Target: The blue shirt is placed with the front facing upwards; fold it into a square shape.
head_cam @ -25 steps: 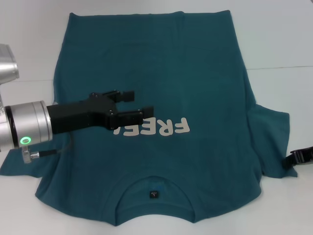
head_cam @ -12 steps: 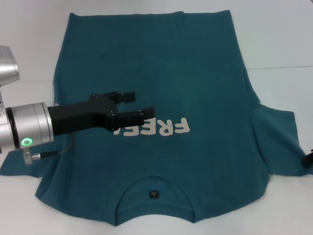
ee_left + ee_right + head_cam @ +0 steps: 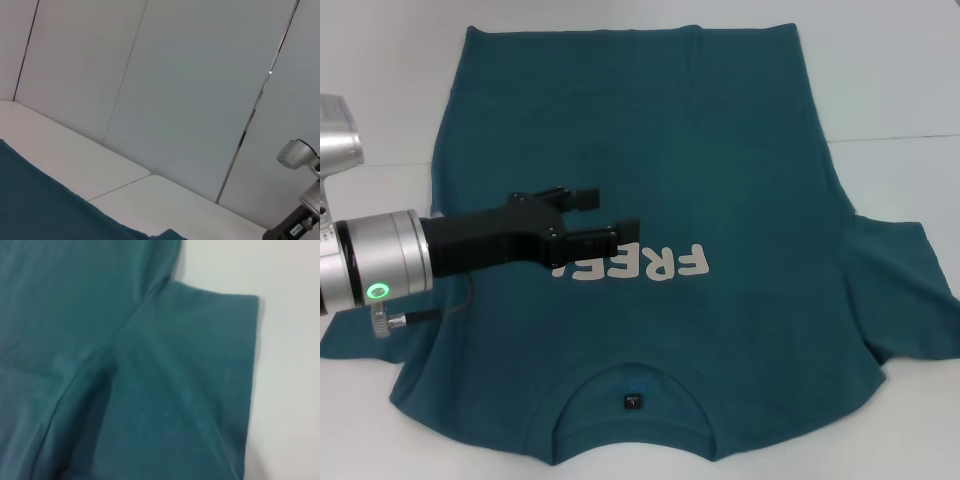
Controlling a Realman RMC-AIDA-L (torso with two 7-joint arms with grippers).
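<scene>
Shirt, large teal-blue cotton T-shirt (image 3: 650, 150), lies flat, unfolded; left tool (image 3: 603, 213) hovers centrally, jaws parted, empty. Next: keep pulling the three-o'clock sleeve (image 3: 905, 290) outward.

The blue shirt (image 3: 650, 150) is a dark teal, plain apart from the white lettering (image 3: 650, 262) on the chest and a tiny dark neck label (image 3: 634, 401). Left pincer (image 3: 590, 213) is all black on a silver arm (image 3: 375, 265) with a green light ring. Worktop (image 3: 900, 70) is plain white.
</scene>
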